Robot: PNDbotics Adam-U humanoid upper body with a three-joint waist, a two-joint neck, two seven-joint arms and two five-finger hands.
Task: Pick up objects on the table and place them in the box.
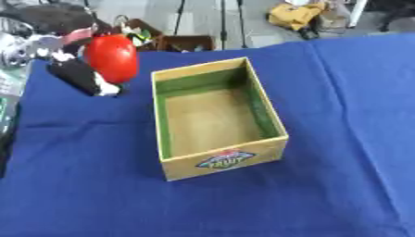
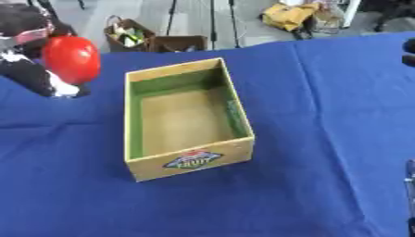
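Fingers (image 1: 81,76) of my left hand (image 1: 69,55) are curling round a glossy red object (image 1: 111,58), rounded like a tomato or an apple, and I am holding it up at the upper left, above the blue cloth (image 1: 89,194). It is sitting against the inner side of my dark fingers, with their white-tipped ends showing just below and to its left. The red object is hanging just beside the far left corner of the box (image 1: 223,164), outside its walls, not over the opening.

Moving right, the box is standing open near the middle of the cloth: tan cardboard outside, green lining on the inner walls, a bare brown floor, and a colourful label on the near face.

At the far right edge, a dark sliver of my right hand (image 2: 410,178) is showing in the right eye view; I cannot tell how its fingers are set.
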